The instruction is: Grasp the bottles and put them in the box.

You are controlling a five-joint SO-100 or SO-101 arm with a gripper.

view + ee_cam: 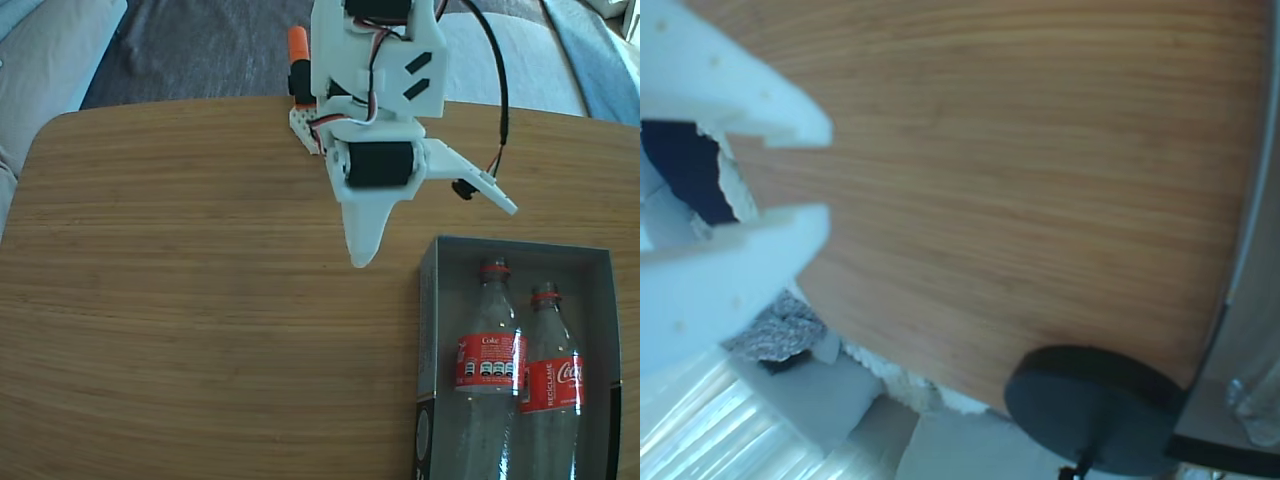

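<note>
Two clear Coca-Cola bottles (488,370) (549,390) are laid side by side in the grey-blue box (428,330) at the wooden table's (200,330) right edge; "Coke" and "Coca-Cola" are read on their red labels. The white gripper (435,235) is held above the table, fingers spread apart, empty.

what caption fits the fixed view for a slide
Both bottles lie side by side in the box; open gripper hangs above the table.
</note>
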